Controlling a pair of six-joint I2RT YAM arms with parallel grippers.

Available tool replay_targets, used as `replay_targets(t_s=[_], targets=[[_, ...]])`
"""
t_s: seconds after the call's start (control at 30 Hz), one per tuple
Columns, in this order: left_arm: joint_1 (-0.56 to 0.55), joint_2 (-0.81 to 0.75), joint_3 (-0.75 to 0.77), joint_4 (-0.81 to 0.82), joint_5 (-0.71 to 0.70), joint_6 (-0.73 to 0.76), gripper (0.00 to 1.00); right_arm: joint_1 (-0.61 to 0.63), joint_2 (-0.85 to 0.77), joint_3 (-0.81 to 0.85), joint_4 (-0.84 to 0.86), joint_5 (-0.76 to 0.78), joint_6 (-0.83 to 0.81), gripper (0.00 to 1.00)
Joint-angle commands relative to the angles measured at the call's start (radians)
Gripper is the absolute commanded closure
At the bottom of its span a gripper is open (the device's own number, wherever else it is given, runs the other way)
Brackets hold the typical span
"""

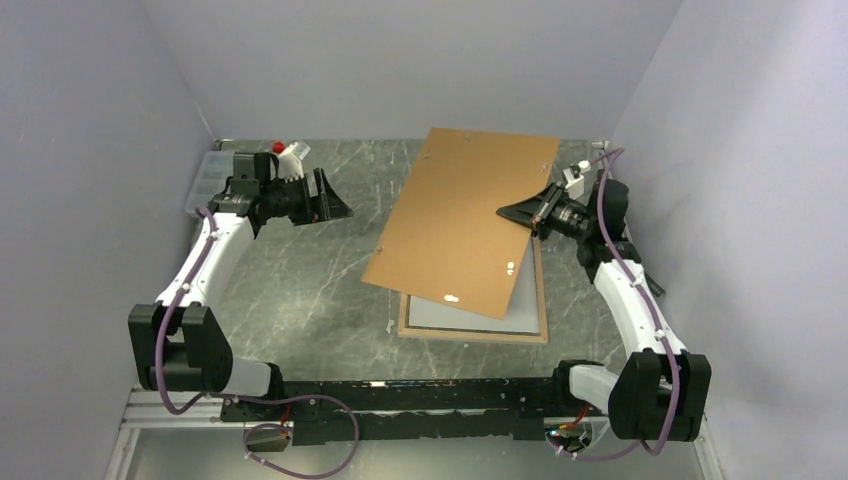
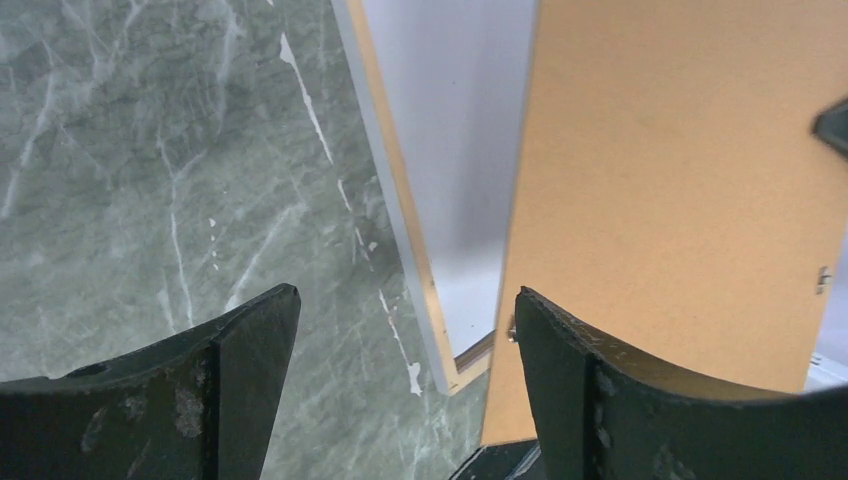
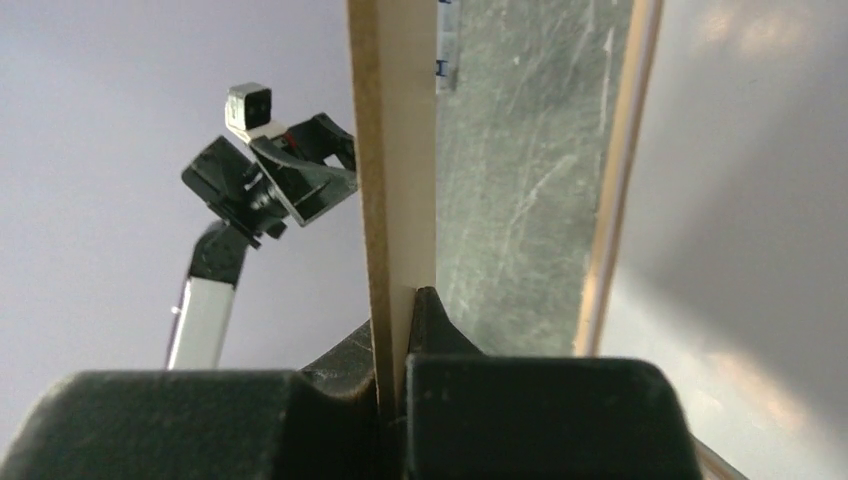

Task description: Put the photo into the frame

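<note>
Plain brown fibreboard backing panel [image 1: 462,220] clamped edgewise in right fingers [image 3: 400,310], tilted over white-rimmed rectangular frame [image 1: 472,322] on table [image 1: 300,280]; left fingers [image 2: 400,330] released, empty; possible slip onto frame from single-edge hold

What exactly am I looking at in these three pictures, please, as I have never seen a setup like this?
Two robot arms are bolted at the near edge of a marble-patterned table. The wide picture looks down from above and behind them; the other two come from cameras on each wrist, so each shows its own fingers.

On the table lies the frame, back up. Tilted above it is a brown backing panel. The right gripper is shut on the panel's right edge; its wrist view shows the board edge-on, pinched between the fingers. The left gripper is open and holds nothing, hanging clear to the panel's left. A clear plastic box sits in the far left corner. I cannot see the photo in any view.
</note>
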Motion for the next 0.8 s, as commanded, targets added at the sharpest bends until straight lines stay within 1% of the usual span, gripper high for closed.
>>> replay_targets(t_s=[0.0,0.1,0.17,0.23,0.43,0.6,0.77], targets=[[-0.012,0.058,0.024,-0.007,-0.035,0.088,0.17,-0.082,0.011,0.176,-0.367,-0.187,-0.393,1.0],[-0.029,0.094,0.022,0.001,-0.059,0.119,0.19,-0.103,0.06,0.252,-0.579,-0.193,-0.576,1.0],[-0.04,0.101,0.018,0.017,-0.076,0.128,0.19,-0.104,0.084,0.286,-0.677,-0.172,-0.666,1.0],[-0.047,0.11,0.019,0.02,-0.07,0.136,0.19,-0.109,0.1,0.303,-0.727,-0.162,-0.725,1.0],[-0.081,0.116,0.019,0.033,-0.076,0.171,0.19,-0.111,0.163,0.34,-0.763,-0.129,-0.796,1.0],[-0.109,0.13,0.041,0.007,-0.084,0.207,0.21,-0.114,0.229,0.368,-0.752,-0.131,-0.823,1.0],[-0.113,0.127,0.043,-0.006,-0.085,0.225,0.22,-0.12,0.293,0.389,-0.725,-0.134,-0.838,1.0]])
